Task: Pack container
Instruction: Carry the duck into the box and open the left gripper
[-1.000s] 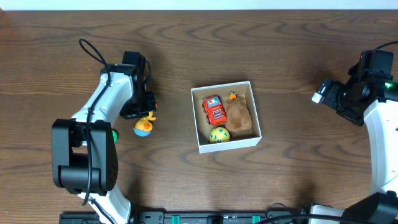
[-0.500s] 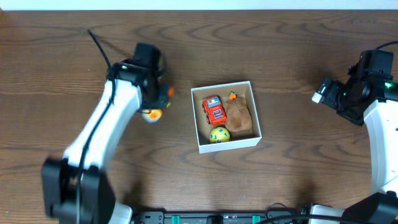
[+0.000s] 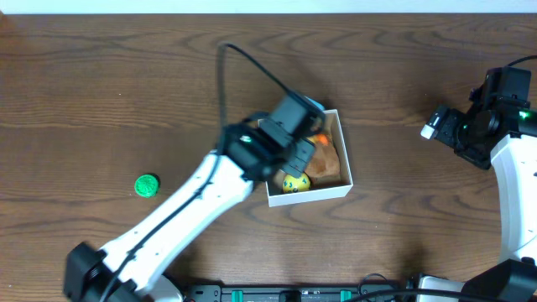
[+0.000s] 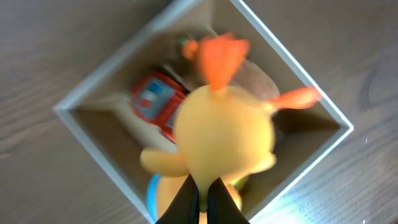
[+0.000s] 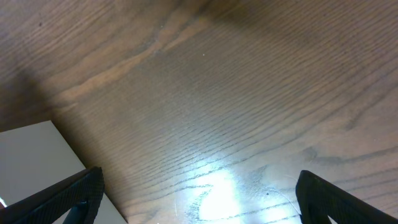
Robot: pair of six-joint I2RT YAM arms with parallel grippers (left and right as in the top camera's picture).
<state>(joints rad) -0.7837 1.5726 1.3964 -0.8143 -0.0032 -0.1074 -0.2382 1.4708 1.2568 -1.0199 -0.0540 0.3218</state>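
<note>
The container (image 3: 312, 193) is a square white-walled box with a tan inside, at the table's middle. It holds a red toy car (image 4: 154, 103), a brown lump (image 3: 329, 159) and a yellow-green ball (image 3: 294, 182). My left gripper (image 4: 203, 194) is shut on a yellow duck toy (image 4: 225, 138) with an orange beak. It holds the duck over the container's inside (image 4: 102, 134). In the overhead view the left wrist (image 3: 289, 134) hides the duck and the car. My right gripper (image 5: 199, 202) is open and empty, over bare table at the far right (image 3: 438, 126).
A small green round object (image 3: 147, 185) lies on the table at the left. A white flat shape (image 5: 31, 165) shows at the lower left of the right wrist view. The tabletop is dark wood.
My left arm has carried the duck from the left of the table rightward to above the container. The green object now shows where the arm was. The right arm has not moved.
</note>
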